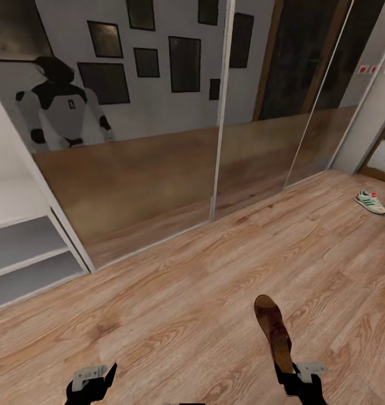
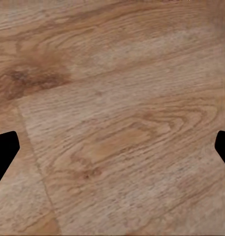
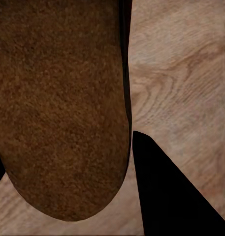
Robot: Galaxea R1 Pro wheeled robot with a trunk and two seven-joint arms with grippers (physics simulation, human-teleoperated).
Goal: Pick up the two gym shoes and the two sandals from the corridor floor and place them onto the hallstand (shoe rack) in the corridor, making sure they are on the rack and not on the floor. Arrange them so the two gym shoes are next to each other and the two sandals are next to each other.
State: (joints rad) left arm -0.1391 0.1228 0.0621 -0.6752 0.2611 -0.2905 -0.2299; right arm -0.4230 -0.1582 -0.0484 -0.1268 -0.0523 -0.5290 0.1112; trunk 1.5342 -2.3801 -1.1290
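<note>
A brown sandal [image 1: 273,329] hangs just above the corridor floor [image 1: 186,281], with my right gripper [image 1: 289,372] shut on its near end. The right wrist view shows the sandal's brown surface [image 3: 58,108] close up beside a dark finger [image 3: 166,196]. One gym shoe [image 1: 370,202], cream with green stripes, lies on the floor at the far right near a doorway. The hallstand [image 1: 23,250] stands at the left, its two low grey shelves bare. My left gripper [image 1: 94,383] is low at the left, open [image 2: 112,152] over bare planks.
A mirrored sliding-door wardrobe [image 1: 214,112] runs along the far side and reflects the robot [image 1: 60,109] and dark picture frames. A doorway [image 1: 383,152] opens at the right. Wide floor lies between me and the gym shoe.
</note>
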